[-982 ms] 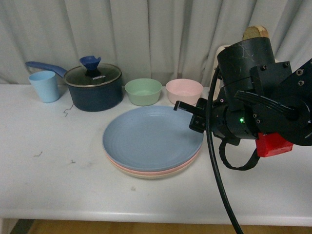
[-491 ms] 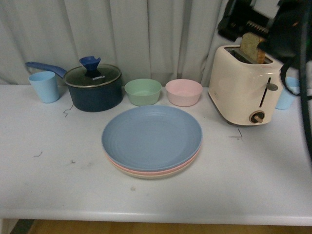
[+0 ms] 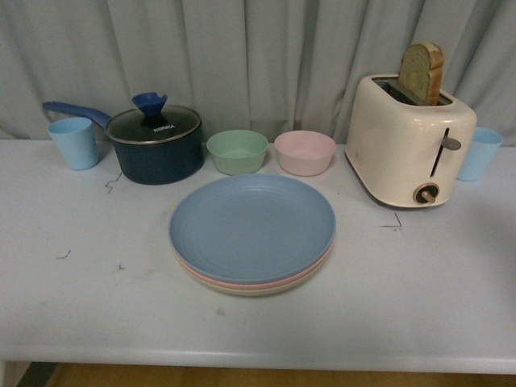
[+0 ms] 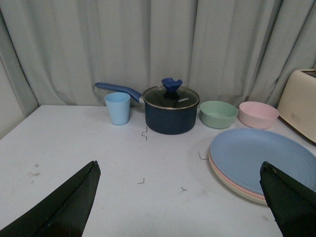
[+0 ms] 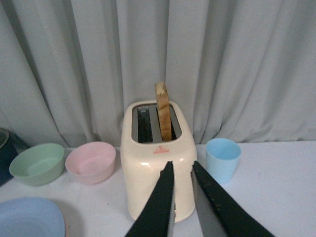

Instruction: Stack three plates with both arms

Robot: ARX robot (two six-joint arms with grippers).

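A staged kitchen tabletop is showing: a lidded saucepan [image 3: 156,145], toaster [image 3: 408,142] holding bread, bowls and cups sitting before a grey curtain [image 3: 258,56].

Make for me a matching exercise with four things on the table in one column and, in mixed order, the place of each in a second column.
1. light blue plate
2. slice of bread
3. green bowl
4. lid

A. in the toaster slot
B. on the dark pot
C. top of the plate stack
D. between pot and pink bowl

Pairs: 1-C, 2-A, 3-D, 4-B
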